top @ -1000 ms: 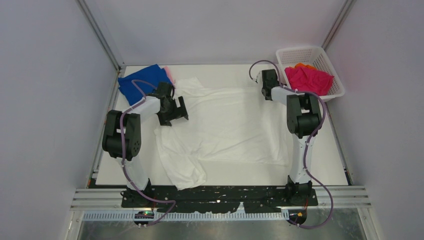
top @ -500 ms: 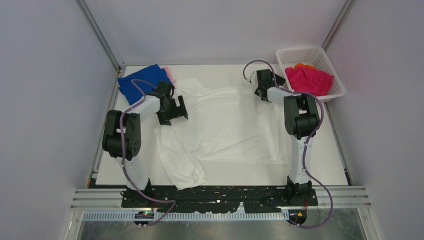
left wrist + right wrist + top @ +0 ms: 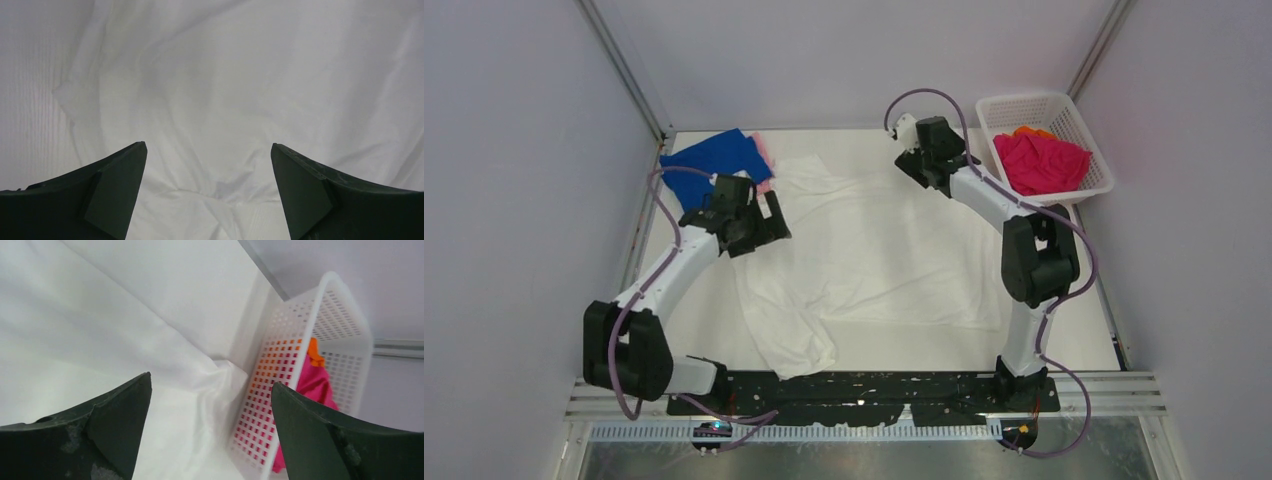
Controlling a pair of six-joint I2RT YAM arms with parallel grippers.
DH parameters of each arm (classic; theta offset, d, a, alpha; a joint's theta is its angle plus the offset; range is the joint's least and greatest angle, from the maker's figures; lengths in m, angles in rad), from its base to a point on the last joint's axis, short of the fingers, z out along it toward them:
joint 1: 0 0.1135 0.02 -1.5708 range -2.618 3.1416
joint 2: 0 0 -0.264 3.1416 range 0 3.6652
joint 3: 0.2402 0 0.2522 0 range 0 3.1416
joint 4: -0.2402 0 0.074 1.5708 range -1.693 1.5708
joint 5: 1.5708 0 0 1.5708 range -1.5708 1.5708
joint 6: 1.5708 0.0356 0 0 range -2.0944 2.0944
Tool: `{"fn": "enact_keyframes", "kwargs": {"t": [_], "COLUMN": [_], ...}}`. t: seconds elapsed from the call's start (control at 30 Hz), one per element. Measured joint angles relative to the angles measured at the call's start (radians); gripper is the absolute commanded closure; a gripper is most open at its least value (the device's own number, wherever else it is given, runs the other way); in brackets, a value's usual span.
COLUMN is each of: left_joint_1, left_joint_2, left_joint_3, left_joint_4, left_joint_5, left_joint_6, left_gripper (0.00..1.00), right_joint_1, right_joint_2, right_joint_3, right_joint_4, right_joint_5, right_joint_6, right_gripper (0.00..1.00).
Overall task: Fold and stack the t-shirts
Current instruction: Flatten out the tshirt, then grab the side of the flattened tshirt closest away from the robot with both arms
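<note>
A white t-shirt (image 3: 874,250) lies spread across the table, bunched at its near left corner. A royal blue t-shirt (image 3: 709,160) lies folded at the back left, with a pale pink one (image 3: 765,150) showing from under its right edge. Magenta (image 3: 1042,162) and orange (image 3: 1029,131) t-shirts fill the basket. My left gripper (image 3: 764,218) hovers open over the white shirt's left edge, with wrinkled cloth (image 3: 225,75) below its empty jaws (image 3: 207,144). My right gripper (image 3: 921,172) hangs open above the shirt's back edge, holding nothing (image 3: 211,378).
The white mesh basket (image 3: 1092,125) stands at the back right corner, and its wall (image 3: 300,355) touches the white shirt's corner. Walls close in the table on the left, back and right. Both arm bases sit on the black rail at the near edge.
My right gripper opened, let go of the white shirt's back right corner and moved left, away from the basket. The left arm's elbow swung down and left; its gripper shifted slightly.
</note>
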Motion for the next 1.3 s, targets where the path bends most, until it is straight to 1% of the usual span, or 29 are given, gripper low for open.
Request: {"fn": "enact_keyframes", "kwargs": {"t": [0.07, 0.17, 0.23, 0.3, 0.33, 0.4, 0.43, 0.5, 0.6, 0.7, 0.87, 1.07, 1.13, 1.3], "left_joint_1": [-0.033, -0.138, -0.234, -0.324, -0.359, -0.430, -0.459, -0.528, -0.641, -0.723, -0.805, -0.827, -0.827, -0.828], "left_joint_2": [-0.078, -0.201, -0.290, -0.383, -0.427, -0.522, -0.561, -0.640, -0.726, -0.755, -0.723, -0.708, -0.703, -0.656], "left_joint_3": [-0.077, -0.201, -0.272, -0.324, -0.346, -0.397, -0.422, -0.482, -0.564, -0.624, -0.685, -0.706, -0.713, -0.735], "left_joint_4": [-0.029, -0.101, -0.163, -0.232, -0.262, -0.312, -0.326, -0.351, -0.371, -0.355, -0.302, -0.236, -0.201, -0.128], "left_joint_5": [-0.019, -0.067, -0.100, -0.122, -0.134, -0.146, -0.149, -0.142, -0.132, -0.107, -0.083, -0.087, -0.093, -0.098], "left_joint_6": [-0.022, -0.063, -0.102, -0.138, -0.160, -0.209, -0.229, -0.272, -0.343, -0.407, -0.494, -0.564, -0.575, -0.578], "left_gripper": [0.00, 0.00, 0.00, 0.00, 0.00, 0.00, 0.00, 0.02, 0.09, 0.17, 0.28, 0.39, 0.45, 0.68], "right_joint_1": [0.011, 0.012, 0.009, 0.007, 0.007, 0.005, 0.005, 0.005, 0.005, 0.005, 0.003, 0.003, 0.003, 0.003], "right_joint_2": [-0.016, -0.074, -0.167, -0.297, -0.346, -0.524, -0.548, -0.661, -0.790, -0.877, -0.999, -1.125, -1.148, -1.200], "right_joint_3": [0.005, -0.029, -0.132, -0.271, -0.322, -0.497, -0.517, -0.618, -0.740, -0.818, -0.893, -0.955, -0.974, -0.999], "right_joint_4": [-0.003, 0.011, 0.061, 0.107, 0.117, 0.163, 0.162, 0.166, 0.135, 0.069, -0.022, -0.047, -0.053, -0.107], "right_joint_5": [-0.036, -0.082, -0.111, -0.135, -0.142, -0.150, -0.149, -0.136, -0.097, -0.031, 0.037, 0.052, 0.052, 0.051], "right_joint_6": [0.096, 0.278, 0.441, 0.602, 0.654, 0.821, 0.841, 0.941, 1.059, 1.146, 1.226, 1.273, 1.286, 1.312], "right_gripper": [0.05, 0.05, 0.05, 0.04, 0.05, 0.05, 0.04, 0.04, 0.05, 0.05, 0.04, 0.04, 0.04, 0.05]}}
